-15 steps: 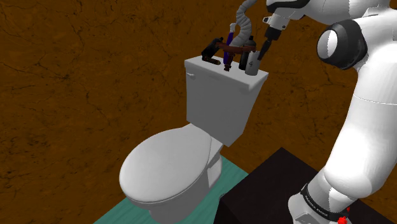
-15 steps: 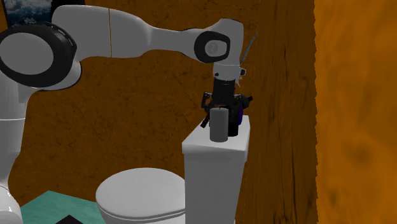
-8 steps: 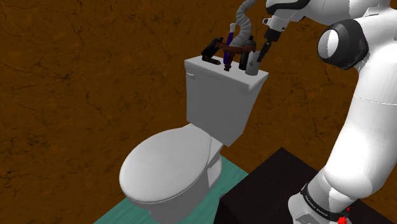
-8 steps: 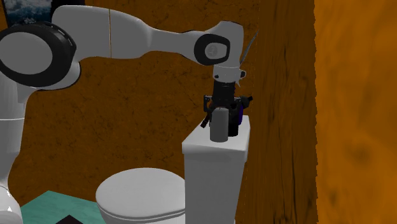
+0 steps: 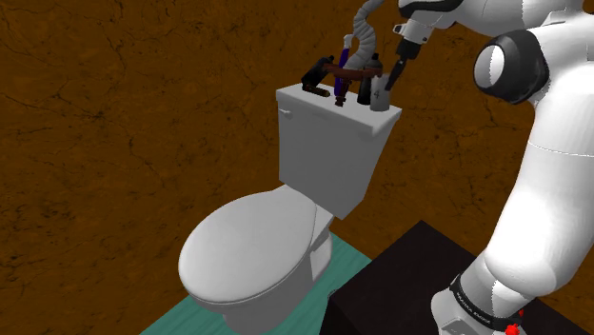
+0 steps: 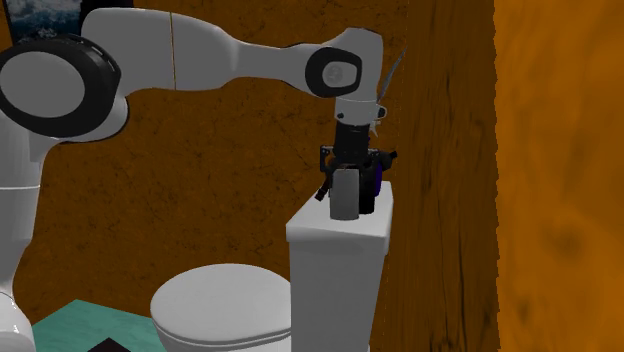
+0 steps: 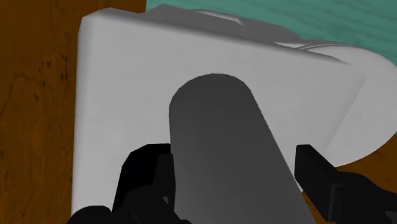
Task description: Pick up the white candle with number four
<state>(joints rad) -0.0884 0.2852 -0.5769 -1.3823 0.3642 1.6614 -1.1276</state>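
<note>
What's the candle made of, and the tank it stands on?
Candle: plain matte grey with no shine or texture, so wax is only a guess. Tank: smooth pale grey-white with rounded edges. It is likely glazed ceramic, though nothing in the look proves it.

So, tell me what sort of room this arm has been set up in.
A bathroom, most likely. A white toilet with its oval lid shut stands against a brown wall, its boxy white tank carries a cluster of dark items, and a teal mat lies under it.
</note>
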